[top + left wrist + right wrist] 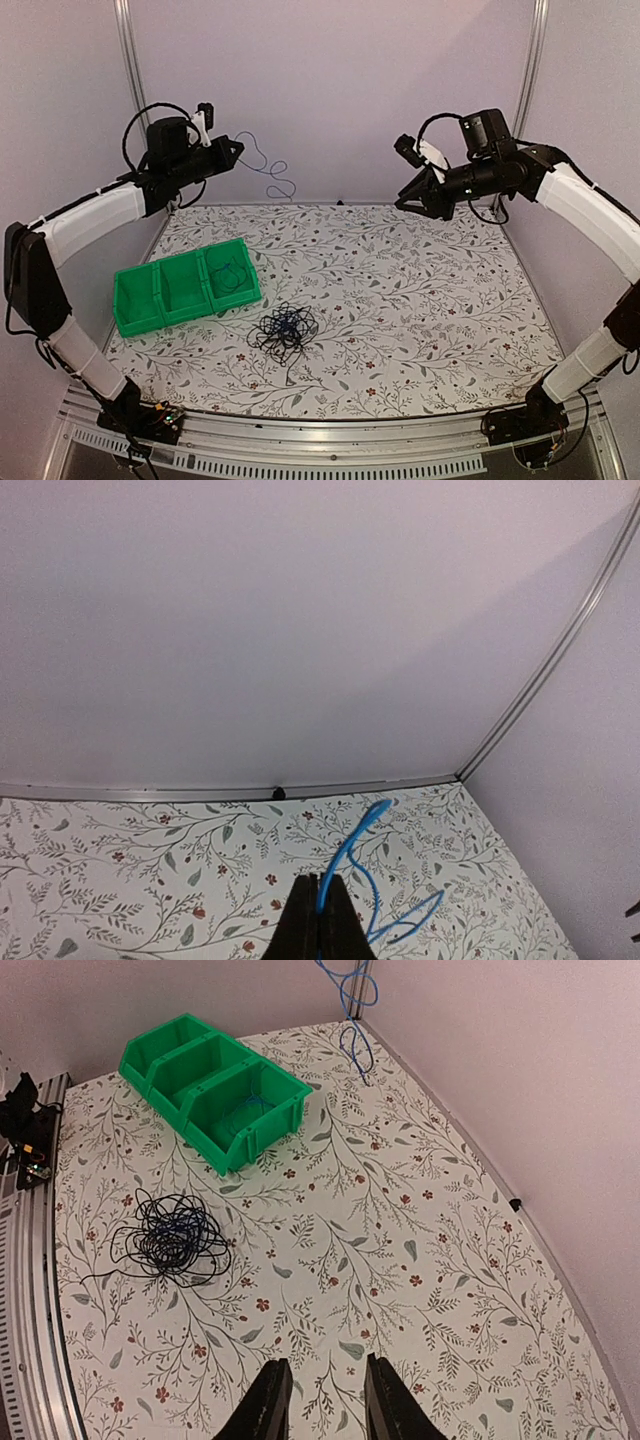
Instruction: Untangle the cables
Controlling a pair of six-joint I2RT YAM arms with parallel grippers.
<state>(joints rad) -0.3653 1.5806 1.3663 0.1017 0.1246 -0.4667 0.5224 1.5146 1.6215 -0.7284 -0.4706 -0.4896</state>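
Blue cable (352, 842) is pinched tight in the pressed-together left claw (318, 920), held up off the counter (420, 300) at upper left and hanging free, so that one looks pulled out. One small bundle (230, 275) is already sat in the end compartment of the green bin (150, 320), on the side nearest the pile. Most of the job seems left though: a black tangle (285, 330) is parked mid-counter, just beside the bin, untouched. Right claw (415, 200) is held high at upper right, fingers spread, nothing in it.
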